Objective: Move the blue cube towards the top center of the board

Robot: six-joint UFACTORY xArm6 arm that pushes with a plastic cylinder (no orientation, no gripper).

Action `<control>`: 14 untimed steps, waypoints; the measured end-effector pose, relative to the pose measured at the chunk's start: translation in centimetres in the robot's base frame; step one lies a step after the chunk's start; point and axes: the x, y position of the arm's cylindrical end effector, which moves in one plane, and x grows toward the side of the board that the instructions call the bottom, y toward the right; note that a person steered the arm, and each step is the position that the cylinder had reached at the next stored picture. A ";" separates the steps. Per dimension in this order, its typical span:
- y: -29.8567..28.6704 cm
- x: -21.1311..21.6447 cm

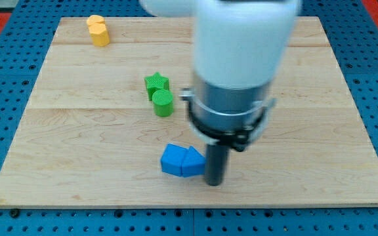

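The blue cube [173, 159] lies near the view's bottom centre of the wooden board [77, 144]. A blue triangular block [191, 163] touches its right side. My tip [214, 183] is down at the board just right of the triangular block and touching it or nearly so. The rod and the big white and grey arm body above it hide the board's middle and upper right.
A green star [156, 84] and a green cylinder [163, 103] stand together left of centre. Two yellow blocks [98, 30] sit at the top left. The red blocks seen earlier are hidden behind the arm.
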 end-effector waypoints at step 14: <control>5.5 -27.2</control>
